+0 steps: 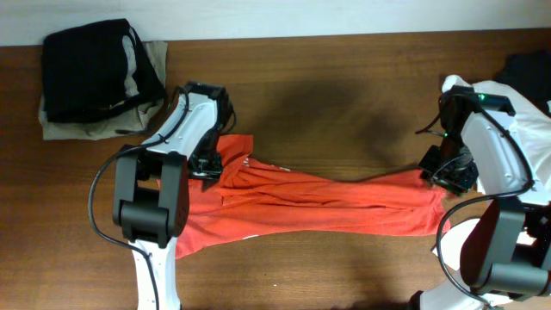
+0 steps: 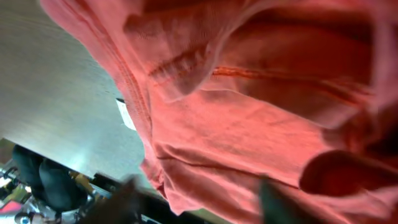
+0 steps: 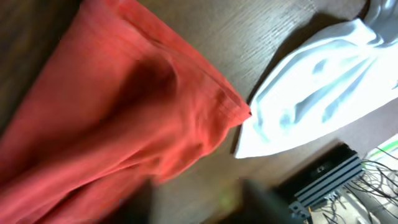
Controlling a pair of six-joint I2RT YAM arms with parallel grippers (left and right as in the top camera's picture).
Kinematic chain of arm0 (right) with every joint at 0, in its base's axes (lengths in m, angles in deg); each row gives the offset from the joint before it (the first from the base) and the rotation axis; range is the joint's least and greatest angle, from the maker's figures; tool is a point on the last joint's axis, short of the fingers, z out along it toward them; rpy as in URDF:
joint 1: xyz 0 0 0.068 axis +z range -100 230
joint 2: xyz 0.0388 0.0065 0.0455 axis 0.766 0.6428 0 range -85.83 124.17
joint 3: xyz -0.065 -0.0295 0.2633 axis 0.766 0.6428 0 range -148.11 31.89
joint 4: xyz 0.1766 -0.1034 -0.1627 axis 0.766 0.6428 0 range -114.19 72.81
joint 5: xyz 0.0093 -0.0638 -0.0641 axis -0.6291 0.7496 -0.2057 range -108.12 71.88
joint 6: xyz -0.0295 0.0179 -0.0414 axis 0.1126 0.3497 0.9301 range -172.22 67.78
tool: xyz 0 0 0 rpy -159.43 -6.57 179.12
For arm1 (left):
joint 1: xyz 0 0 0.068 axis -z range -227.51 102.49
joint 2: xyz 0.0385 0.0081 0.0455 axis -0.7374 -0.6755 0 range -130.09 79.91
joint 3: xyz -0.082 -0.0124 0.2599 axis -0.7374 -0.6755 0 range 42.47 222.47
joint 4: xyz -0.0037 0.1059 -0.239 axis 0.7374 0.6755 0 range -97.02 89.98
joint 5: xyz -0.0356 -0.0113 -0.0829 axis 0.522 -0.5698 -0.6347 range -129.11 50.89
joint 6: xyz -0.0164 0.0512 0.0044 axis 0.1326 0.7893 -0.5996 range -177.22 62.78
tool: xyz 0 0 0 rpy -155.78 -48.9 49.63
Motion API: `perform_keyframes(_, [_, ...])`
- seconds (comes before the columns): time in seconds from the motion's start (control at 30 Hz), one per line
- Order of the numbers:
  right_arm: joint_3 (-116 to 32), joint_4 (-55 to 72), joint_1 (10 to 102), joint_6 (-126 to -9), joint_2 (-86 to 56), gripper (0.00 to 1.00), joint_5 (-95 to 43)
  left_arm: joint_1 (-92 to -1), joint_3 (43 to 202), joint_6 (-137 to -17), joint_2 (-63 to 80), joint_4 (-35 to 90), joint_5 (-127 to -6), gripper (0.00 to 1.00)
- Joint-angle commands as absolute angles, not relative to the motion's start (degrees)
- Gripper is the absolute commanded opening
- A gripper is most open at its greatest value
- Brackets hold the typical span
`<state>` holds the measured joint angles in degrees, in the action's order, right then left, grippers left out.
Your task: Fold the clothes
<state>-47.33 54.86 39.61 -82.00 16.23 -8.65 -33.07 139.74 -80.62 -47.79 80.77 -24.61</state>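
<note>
- The orange-red T-shirt (image 1: 327, 202) lies in the middle of the bench (image 1: 344, 86). It is pulled out long, like a band, from the left side to the right side.
- The shirt is wide and bunched up at its left end. It gets thin toward its right end.
- The left claw (image 1: 207, 165) is on the left end of the shirt, nearer the far edge of the bench.
- The left wrist camera sees red cloth almost everywhere, very close up, with seams and folds. A small white tag (image 2: 126, 115) sticks out at the cloth's edge.
- In that view the left fingers (image 2: 118, 202) are only dark blurs at the bottom, with cloth in between. This claw is open and is not pinching the shirt.
- The right claw (image 1: 448, 172) is at the right end of the shirt, near the right edge of the bench.
- In the right wrist view its fingers (image 3: 264, 196) are blurry too, but they look spread apart, with bare bench between them. The end of the shirt lies flat on the wood a little way past them.
- A white garment (image 3: 317, 93) lies right up against the corner of the shirt's right end.
- In the far left corner of the bench there is a black garment (image 1: 90, 69). It sits on top of a khaki garment (image 1: 73, 129), well apart from the shirt.
</note>
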Motion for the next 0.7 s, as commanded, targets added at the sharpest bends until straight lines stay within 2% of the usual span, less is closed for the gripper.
perform_keyframes(0.0, [-46.5,55.0,39.5,-81.2,15.3,0.99,-6.9,-33.3,139.4,-80.7,-45.9,79.4,-23.2,0.99])
perform_keyframes(0.33, [-46.5,53.8,39.5,-81.7,15.4,0.99,-7.6,-31.0,154.3,-77.1,-45.4,78.7,-26.0,0.99])
perform_keyframes(0.47, [-45.8,51.2,39.5,-81.7,15.5,0.99,-14.5,-28.9,155.2,-74.3,-45.4,74.8,-27.5,0.99])
perform_keyframes(0.57, [-44.7,48.4,39.5,-81.7,15.5,0.99,-16.0,-27.6,155.2,-68.4,-45.4,71.0,-34.8,0.99])
perform_keyframes(0.67, [-44.0,46.9,39.5,-81.6,15.5,0.99,-16.0,-26.5,155.2,-67.6,-45.4,69.1,-35.8,0.99])
